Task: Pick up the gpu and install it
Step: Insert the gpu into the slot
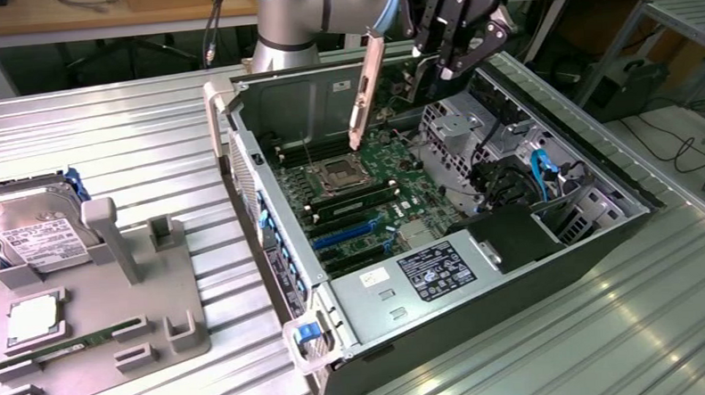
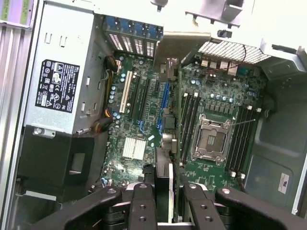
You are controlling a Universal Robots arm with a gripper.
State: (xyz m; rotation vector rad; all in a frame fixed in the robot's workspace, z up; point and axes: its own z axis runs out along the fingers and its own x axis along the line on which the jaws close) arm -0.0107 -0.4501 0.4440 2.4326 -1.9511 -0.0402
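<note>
The gpu (image 1: 369, 88), clamped edge-on in the gripper (image 1: 451, 43), whose fingers (image 2: 144, 203) are closed narrowly on it, hangs bracket-down above the open computer case (image 1: 592, 232). Pickup is done; seating it in the motherboard (image 1: 377, 196) slots remains.

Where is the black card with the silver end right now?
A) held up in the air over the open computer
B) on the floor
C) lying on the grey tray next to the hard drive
A: the tool grips the gpu, whose silver bracket hangs down above the motherboard inside the open computer case.
</note>
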